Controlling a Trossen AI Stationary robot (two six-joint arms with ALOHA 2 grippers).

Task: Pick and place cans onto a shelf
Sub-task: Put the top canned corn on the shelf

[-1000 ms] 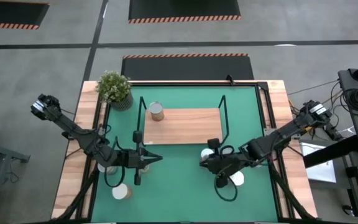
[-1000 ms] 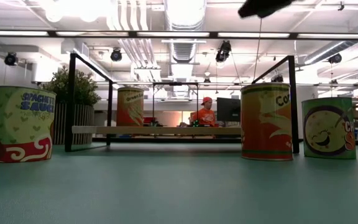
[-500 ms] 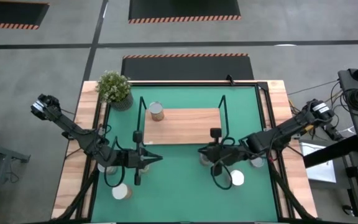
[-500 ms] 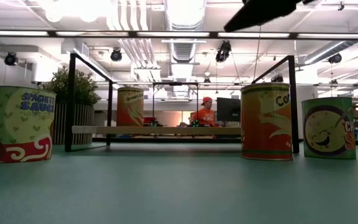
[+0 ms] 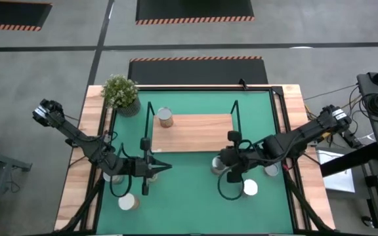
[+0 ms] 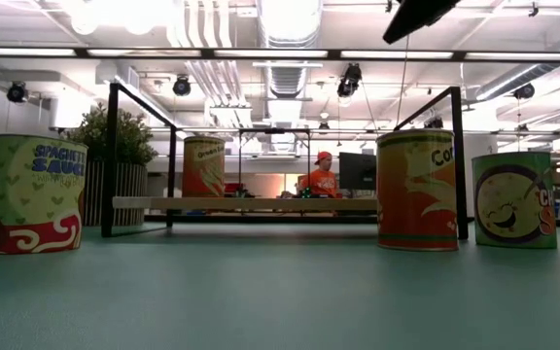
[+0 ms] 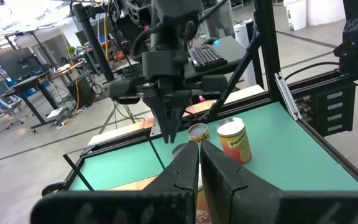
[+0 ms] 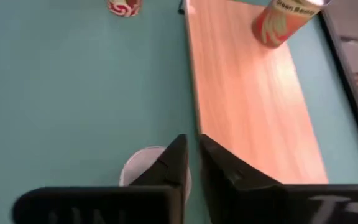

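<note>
Right gripper [image 5: 223, 164] hovers at centre-right over a small silver-topped can [image 5: 217, 166] just below the light-brown wooden shelf [image 5: 192, 133]; fingers nearly closed, holding nothing. Next, I'd judge: open, descend, grasp. Left gripper [image 5: 166, 168] idles clenched, lower left.

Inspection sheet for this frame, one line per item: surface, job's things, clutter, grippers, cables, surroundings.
Surface: green mat on a wood-edged table.
Job's things: shelf holds one can at its far left corner; other cans stand on the mat, three near the right arm, three near the left arm.
Clutter: potted plant at the far left corner.
Grippers: left gripper shut, empty, over the mat in front of the shelf; right gripper nearly shut, empty, above a can beside the shelf's right end.
Cables: black loops hang at both arms.
Surroundings: a person sits behind the table.
</note>
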